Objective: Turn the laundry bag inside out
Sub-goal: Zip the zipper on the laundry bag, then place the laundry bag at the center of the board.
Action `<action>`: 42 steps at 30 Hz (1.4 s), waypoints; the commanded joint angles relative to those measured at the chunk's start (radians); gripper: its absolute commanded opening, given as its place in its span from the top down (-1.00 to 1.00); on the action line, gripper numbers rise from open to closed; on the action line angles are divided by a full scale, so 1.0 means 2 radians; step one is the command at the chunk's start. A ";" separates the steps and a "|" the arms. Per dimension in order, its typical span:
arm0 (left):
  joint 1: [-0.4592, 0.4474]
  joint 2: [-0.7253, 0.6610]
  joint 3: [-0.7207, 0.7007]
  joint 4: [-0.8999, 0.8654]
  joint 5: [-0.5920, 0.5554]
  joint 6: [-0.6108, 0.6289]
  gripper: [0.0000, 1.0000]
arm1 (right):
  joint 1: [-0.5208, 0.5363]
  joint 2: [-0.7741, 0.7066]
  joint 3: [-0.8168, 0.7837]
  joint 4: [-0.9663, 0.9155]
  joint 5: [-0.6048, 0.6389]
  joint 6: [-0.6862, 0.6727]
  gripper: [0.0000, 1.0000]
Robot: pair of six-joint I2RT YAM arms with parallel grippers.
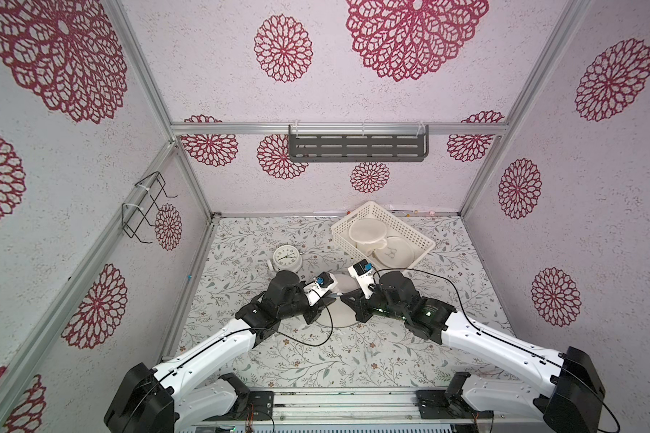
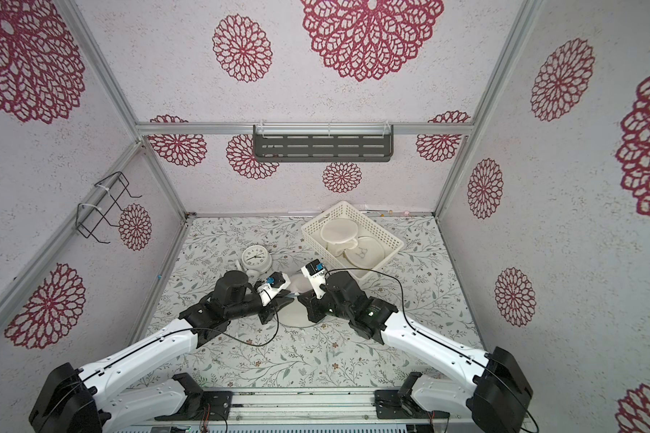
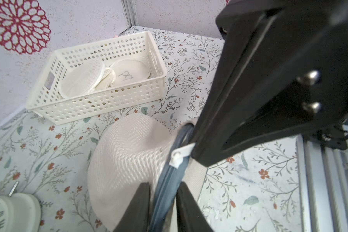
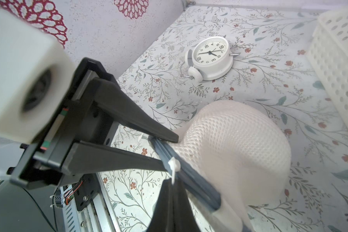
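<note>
The laundry bag (image 1: 339, 314) (image 2: 295, 316) is a round white mesh pouch with a blue-grey zipper band, lying mid-table between both arms. In the left wrist view the bag (image 3: 129, 152) bulges upward, and my left gripper (image 3: 164, 183) is closing on the zipper band. In the right wrist view the bag (image 4: 239, 144) is lifted at its edge. My right gripper (image 4: 172, 180) is shut on the white zipper pull at the band. In both top views the left gripper (image 1: 333, 298) and right gripper (image 1: 344, 298) meet tip to tip over the bag.
A white perforated basket (image 1: 406, 225) at the back right holds other round mesh bags. A white alarm clock (image 1: 286, 258) lies behind the left arm. A grey shelf (image 1: 357, 144) hangs on the back wall and a wire rack (image 1: 147, 206) on the left wall.
</note>
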 commanded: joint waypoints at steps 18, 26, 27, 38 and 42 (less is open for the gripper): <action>-0.001 -0.007 0.010 -0.012 0.030 -0.001 1.00 | -0.023 -0.021 0.003 -0.009 0.054 0.043 1.00; 0.001 0.008 0.014 0.088 0.050 -0.166 1.00 | -0.044 -0.058 -0.022 0.033 0.070 0.081 -0.39; 0.004 0.012 0.010 0.113 0.042 -0.203 1.00 | -0.053 -0.070 -0.031 0.035 0.076 0.094 -0.41; 0.091 0.073 -0.064 0.287 0.033 -0.463 1.00 | -0.081 -0.171 -0.130 0.027 0.119 0.172 -0.40; 0.128 0.087 -0.087 0.302 0.020 -0.518 1.00 | -0.081 -0.166 -0.142 0.042 0.119 0.186 -0.37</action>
